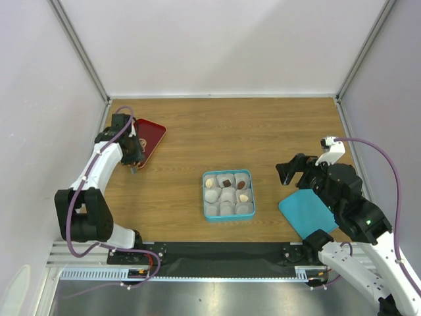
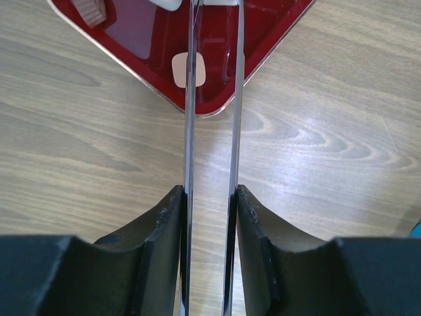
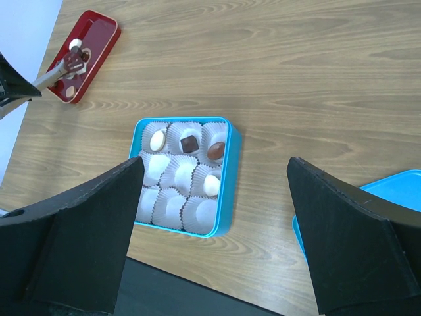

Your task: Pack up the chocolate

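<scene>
1. We saw the left gripper (image 2: pixel 209 192) closed partway on the thin metal tongs (image 2: pixel 189 131), its fingers pressing on the two blades, which stood slightly apart.
2. The tongs reached over the red tray (image 2: pixel 263 46) at the far left of the table (image 1: pixel 263 131); we could not tell whether their tips held anything.
3. A cream chocolate (image 2: pixel 179 70) lay in the tray beneath the left blade, and a tan piece (image 2: pixel 92 10) lay farther in.
4. The right gripper (image 3: pixel 215 163) was spread wide and held nothing, hanging above the table beside the blue lid (image 3: pixel 395 191).
5. The blue box (image 3: pixel 177 228) at mid-table held nine white paper cups (image 3: pixel 181 174).
6. Four cups were filled: a white chocolate (image 3: pixel 157 139), a dark one (image 3: pixel 189 142) and a brown one (image 3: pixel 217 150) in one row, and another cream one (image 3: pixel 212 184) just in front of the brown.
</scene>
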### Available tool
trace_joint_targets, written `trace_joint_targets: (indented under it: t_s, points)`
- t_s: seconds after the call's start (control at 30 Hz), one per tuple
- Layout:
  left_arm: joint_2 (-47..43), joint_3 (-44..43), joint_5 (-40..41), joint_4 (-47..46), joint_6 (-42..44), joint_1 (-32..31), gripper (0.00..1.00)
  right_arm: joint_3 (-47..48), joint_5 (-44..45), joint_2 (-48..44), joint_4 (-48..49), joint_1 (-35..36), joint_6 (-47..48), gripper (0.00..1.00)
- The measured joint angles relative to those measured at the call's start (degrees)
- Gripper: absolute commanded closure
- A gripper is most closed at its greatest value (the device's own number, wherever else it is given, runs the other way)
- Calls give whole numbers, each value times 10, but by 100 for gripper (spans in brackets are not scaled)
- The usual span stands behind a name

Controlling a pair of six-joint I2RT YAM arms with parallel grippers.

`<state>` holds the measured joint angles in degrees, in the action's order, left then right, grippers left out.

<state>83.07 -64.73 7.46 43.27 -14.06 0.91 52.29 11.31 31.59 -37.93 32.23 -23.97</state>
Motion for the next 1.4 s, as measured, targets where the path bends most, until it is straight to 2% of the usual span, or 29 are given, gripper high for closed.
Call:
trace_joint_targets:
  t_s: [0.47,0.77,0.93,1.1,1.4]
  points:
    - [-33,-5,20,29,6,-5,60,0,0,-9,-8,0,0,4]
    - [-44,-53,28,65,6,-63,62,0,0,-9,-9,0,-4,4]
    - [-66,-106,24,88,3,-140,62,4,1,-9,-14,0,-4,4]
    - [-95,-144,6,109,-15,-256,62,11,4,-9,-16,0,-3,4]
    - [-130,-118,-12,140,-69,-504,64,24,20,-9,-28,-1,-2,4]
